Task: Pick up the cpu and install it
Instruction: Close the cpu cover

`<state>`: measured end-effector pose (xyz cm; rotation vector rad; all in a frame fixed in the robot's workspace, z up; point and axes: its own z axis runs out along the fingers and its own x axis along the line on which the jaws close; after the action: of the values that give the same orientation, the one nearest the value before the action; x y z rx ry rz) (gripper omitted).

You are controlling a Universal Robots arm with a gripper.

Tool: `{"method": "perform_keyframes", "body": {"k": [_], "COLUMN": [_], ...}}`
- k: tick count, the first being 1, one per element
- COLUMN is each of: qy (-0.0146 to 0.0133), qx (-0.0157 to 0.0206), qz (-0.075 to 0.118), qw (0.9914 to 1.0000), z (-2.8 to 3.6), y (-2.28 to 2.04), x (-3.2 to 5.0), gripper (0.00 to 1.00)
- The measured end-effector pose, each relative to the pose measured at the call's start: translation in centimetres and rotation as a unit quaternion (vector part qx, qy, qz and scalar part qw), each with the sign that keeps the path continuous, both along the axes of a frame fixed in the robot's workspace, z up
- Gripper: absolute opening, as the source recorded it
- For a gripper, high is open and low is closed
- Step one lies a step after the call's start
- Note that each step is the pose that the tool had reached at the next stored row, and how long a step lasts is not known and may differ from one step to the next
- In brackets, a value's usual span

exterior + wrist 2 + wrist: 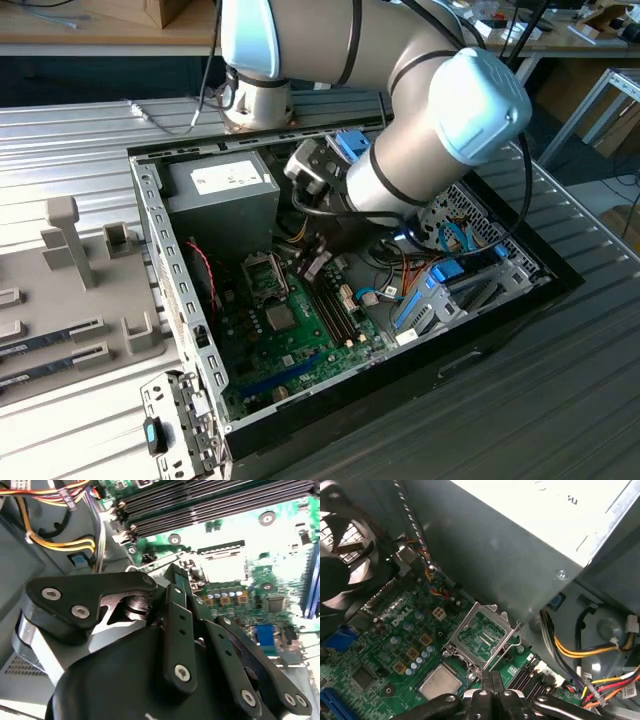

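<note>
Hovering my claw (492,680) over the green motherboard (385,650), fingers pressed together, holding nothing.
Small silver-topped square cpu (440,681) sits in its socket beside the raised hinged metal frame (482,635); I'd keep my approach vertical.

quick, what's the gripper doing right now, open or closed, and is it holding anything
Gripper: closed, fingertips pressed together with nothing between them, hovering to the side of the cpu, which lies on the motherboard beside the open socket frame.
</note>
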<state>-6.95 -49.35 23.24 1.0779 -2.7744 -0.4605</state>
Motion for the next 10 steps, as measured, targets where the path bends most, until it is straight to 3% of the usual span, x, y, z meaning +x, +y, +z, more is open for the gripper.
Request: {"method": "perform_keyframes", "body": {"k": [1, 4, 6, 10], "qy": [0.0001, 0.0, 0.0001, 0.0011], "qx": [-0.0033, -0.0067, -0.0129, -0.0239], "qz": [0.0, 0.0, 0.0, 0.0], "qw": [0.99999, 0.99998, 0.99992, 0.99971], "z": [0.01, 0.0, -0.01, -0.02], "y": [0.67, 2.05, 3.21, 4.67], "x": [0.0, 0.01, 0.05, 0.32], "gripper": [0.11, 0.11, 0.11, 0.11]}}
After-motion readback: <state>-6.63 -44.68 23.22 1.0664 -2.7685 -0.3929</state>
